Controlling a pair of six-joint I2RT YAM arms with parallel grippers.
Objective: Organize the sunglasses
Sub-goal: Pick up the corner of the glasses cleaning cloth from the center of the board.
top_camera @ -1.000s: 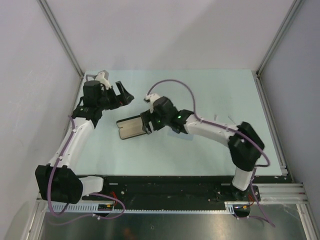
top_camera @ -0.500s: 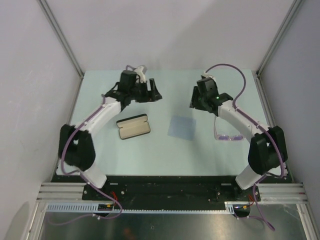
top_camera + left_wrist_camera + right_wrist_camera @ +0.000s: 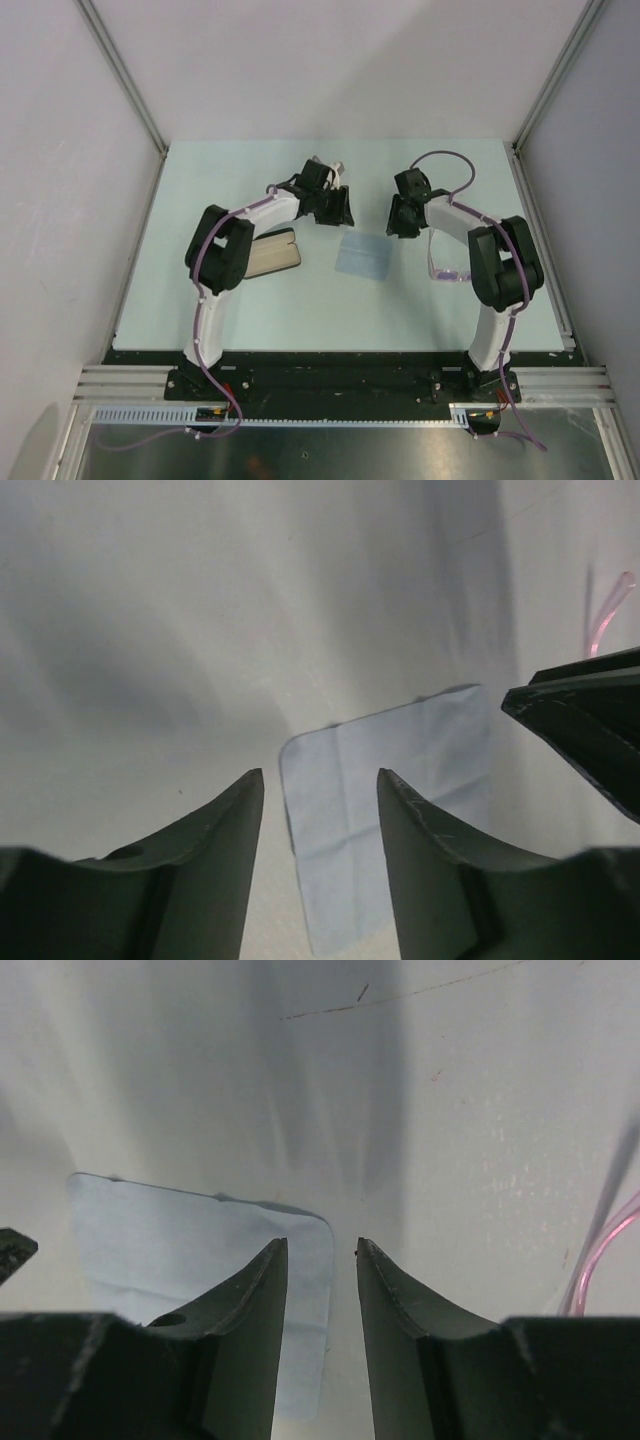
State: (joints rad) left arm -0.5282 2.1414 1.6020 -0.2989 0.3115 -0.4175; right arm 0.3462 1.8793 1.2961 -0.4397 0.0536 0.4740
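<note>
Hovering by far corners of pale blue square cloth (image 3: 362, 257), mid-frame: left gripper (image 3: 336, 208) and right gripper (image 3: 398, 222), jaws part open, both empty. Thin pink-purple translucent sunglasses (image 3: 448, 273) lie right of centre. Likely step: cloth pickup; next, descend onto its edges.

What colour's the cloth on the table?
The cloth is plain pale blue; the left wrist view shows it best.

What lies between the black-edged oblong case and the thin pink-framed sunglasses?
A pale blue square cloth lies flat between case and sunglasses, shown in the top external view.
</note>
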